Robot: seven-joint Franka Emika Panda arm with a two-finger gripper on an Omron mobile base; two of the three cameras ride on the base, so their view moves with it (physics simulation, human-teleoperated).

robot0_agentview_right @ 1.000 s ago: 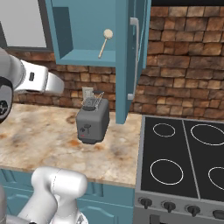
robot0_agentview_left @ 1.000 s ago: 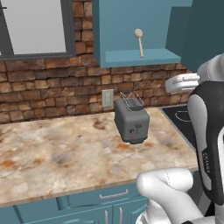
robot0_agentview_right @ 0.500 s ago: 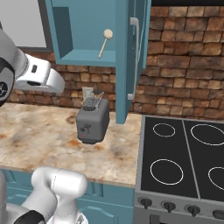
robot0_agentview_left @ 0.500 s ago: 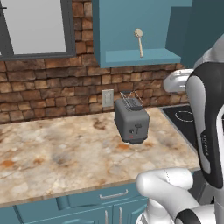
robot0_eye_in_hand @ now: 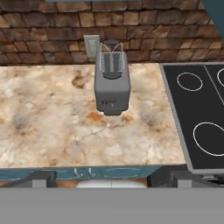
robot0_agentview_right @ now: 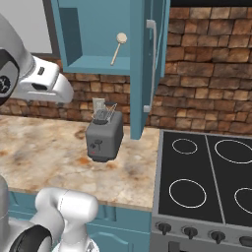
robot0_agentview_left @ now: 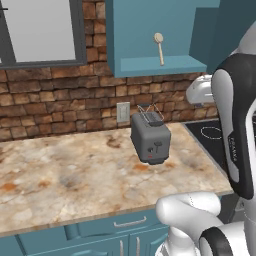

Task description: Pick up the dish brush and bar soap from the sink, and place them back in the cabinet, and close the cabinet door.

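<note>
Left base view, going L to R: grey-framed window (robot0_agentview_left: 42,30) at 10 o'clock, brick wall below it, then a pale wall outlet (robot0_agentview_left: 123,112) just L of centre. Marbled counter (robot0_agentview_left: 65,175) spans the lower L half. Grey toaster (robot0_agentview_left: 150,138) stands near centre on the counter, wire rack up top, a small red mark on its front; too small to read. Above it at 12 o'clock, the cabinet (robot0_agentview_left: 150,65) hangs open, and the dish brush (robot0_agentview_left: 159,47) leans upright on its shelf floor, cream head up, tan handle down. At 3 o'clock the black cooktop (robot0_agentview_left: 207,132) starts just R of the counter. The arm carries vertical lettering on its dark link at 3 o'clock; looks like a maker's name, can't read it for sure.

Right base view: same brush at 12 o'clock inside the cabinet, w/ the cabinet door (robot0_agentview_right: 150,69) swung out edge-on just R of it, slim silver handle on it. Toaster below at 9 o'clock of centre; cooktop rings at 4 o'clock, knobs along its front edge.

Hand view: gripper (robot0_eye_in_hand: 111,179) at 6 o'clock, tips spread wide apart, nothing between them, well above the counter. Toaster sits at 12 o'clock of centre, outlet behind it, cooktop at 3 o'clock.
</note>
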